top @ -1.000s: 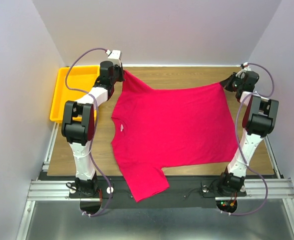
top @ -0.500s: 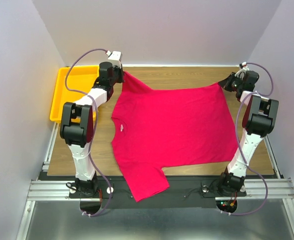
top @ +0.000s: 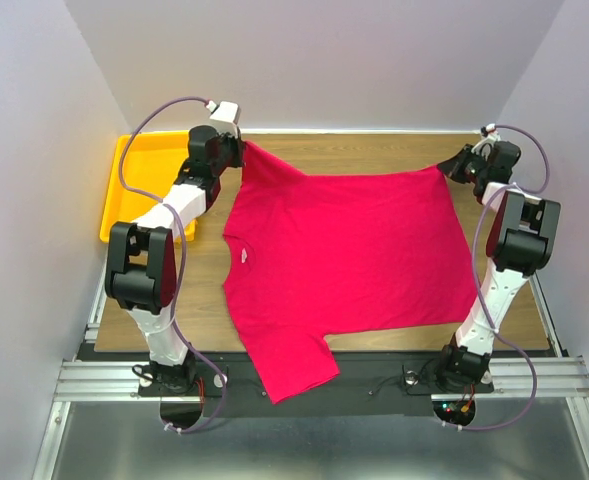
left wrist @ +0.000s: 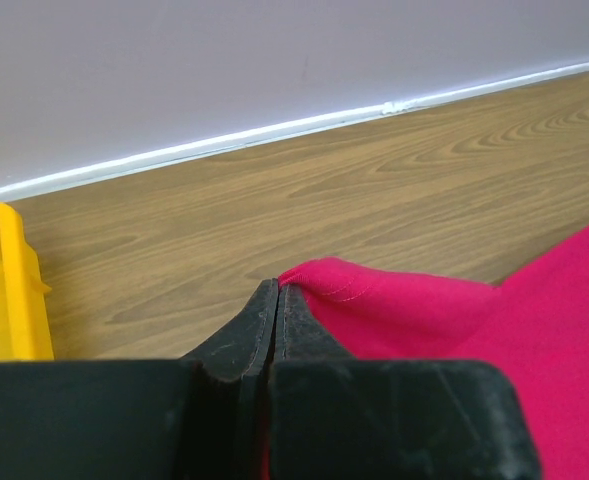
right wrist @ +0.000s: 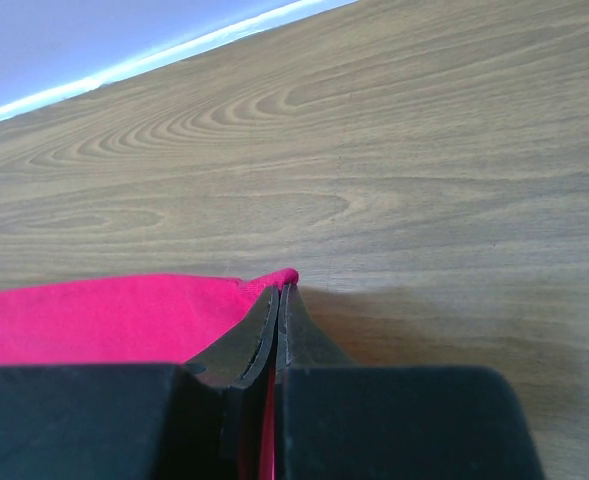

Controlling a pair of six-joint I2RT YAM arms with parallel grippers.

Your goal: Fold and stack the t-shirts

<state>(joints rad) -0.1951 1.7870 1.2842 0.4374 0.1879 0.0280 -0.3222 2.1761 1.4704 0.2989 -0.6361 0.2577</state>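
Observation:
The crimson t-shirt (top: pixel 349 250) lies spread flat over the wooden table (top: pixel 374 150), its white neck label at the left and one sleeve hanging over the near edge. My left gripper (top: pixel 241 148) is shut on the shirt's far left sleeve corner; the wrist view shows the fabric (left wrist: pixel 414 310) pinched between the closed fingers (left wrist: pixel 239 335). My right gripper (top: pixel 452 166) is shut on the shirt's far right hem corner, with the red cloth (right wrist: pixel 104 310) caught between its fingers (right wrist: pixel 304 335).
A yellow plastic tray (top: pixel 124 195) stands at the far left, just beside the left arm; its rim shows in the left wrist view (left wrist: pixel 9 290). The back wall runs close behind both grippers. The table's near edge meets a metal rail (top: pixel 374 375).
The left arm has bent more and its gripper has shifted slightly left and back, pulling the sleeve corner taut. The right arm has not moved.

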